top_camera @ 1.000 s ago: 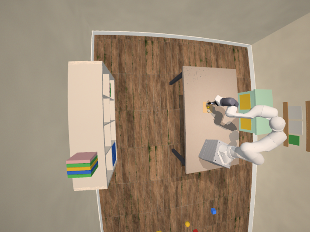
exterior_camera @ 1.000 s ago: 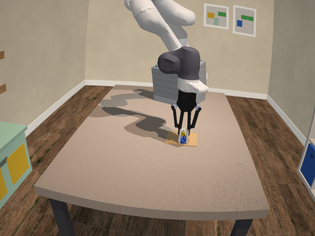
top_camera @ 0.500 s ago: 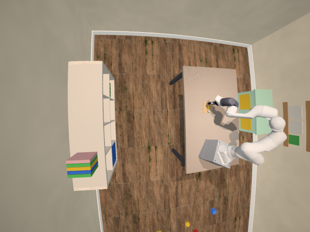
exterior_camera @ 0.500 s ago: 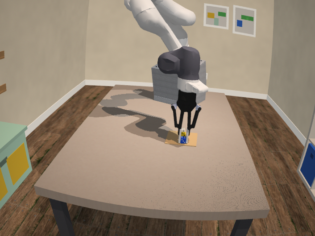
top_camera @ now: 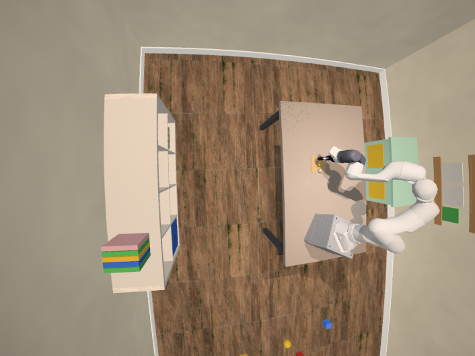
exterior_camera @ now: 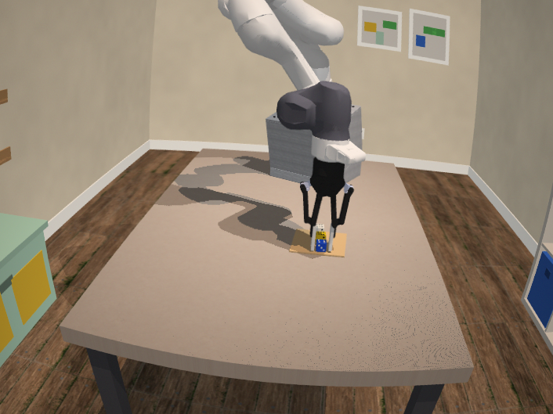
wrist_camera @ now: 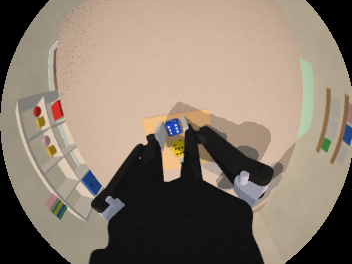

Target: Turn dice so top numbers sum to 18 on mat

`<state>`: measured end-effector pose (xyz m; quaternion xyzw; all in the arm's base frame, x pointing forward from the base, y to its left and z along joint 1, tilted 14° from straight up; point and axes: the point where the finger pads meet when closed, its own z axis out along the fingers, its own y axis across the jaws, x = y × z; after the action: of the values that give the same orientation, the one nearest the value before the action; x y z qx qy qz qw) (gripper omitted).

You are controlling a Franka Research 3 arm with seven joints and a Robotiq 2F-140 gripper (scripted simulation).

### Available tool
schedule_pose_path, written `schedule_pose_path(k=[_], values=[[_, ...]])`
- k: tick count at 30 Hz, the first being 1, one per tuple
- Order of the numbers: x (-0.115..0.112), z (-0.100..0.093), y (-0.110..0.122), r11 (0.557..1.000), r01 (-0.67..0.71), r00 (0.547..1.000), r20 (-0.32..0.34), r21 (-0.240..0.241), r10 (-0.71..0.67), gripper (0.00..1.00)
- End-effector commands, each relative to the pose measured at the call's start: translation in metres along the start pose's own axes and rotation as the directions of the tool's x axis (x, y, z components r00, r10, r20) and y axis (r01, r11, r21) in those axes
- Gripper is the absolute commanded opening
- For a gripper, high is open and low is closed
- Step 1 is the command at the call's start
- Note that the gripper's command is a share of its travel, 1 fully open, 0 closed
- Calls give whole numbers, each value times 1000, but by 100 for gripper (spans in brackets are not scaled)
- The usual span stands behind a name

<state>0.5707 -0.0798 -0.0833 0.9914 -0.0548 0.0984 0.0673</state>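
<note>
Evidently, pips alone mark the blue die [exterior_camera: 321, 246] [wrist_camera: 173, 127] — jaws parted around it, unclamped.

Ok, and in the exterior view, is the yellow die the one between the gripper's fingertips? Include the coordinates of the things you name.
No, the blue die [exterior_camera: 321, 246] [wrist_camera: 173, 127] sits between the fingertips.

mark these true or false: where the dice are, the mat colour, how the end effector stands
1. The blue die is between the fingers of the end effector. True.
2. The mat is green. False: it is orange.
3. The yellow die is off the mat. False: it is on it.
4. In the exterior view, the white die shows behind the yellow die. True.
5. The end effector is clamped shut on the blue die. False: its fingers stand open around it.
</note>
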Motion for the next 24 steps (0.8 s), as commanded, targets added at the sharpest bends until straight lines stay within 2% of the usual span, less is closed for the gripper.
schedule_pose_path(k=[1,8,15,24], values=[[0,1,0,1000,-2,1000,0,-1,2,25],[0,-1,0,1000,-2,1000,0,-1,2,25],[0,-14,0,1000,-2,1000,0,-1,2,25],[0,-61,0,1000,-2,1000,0,-1,2,25]])
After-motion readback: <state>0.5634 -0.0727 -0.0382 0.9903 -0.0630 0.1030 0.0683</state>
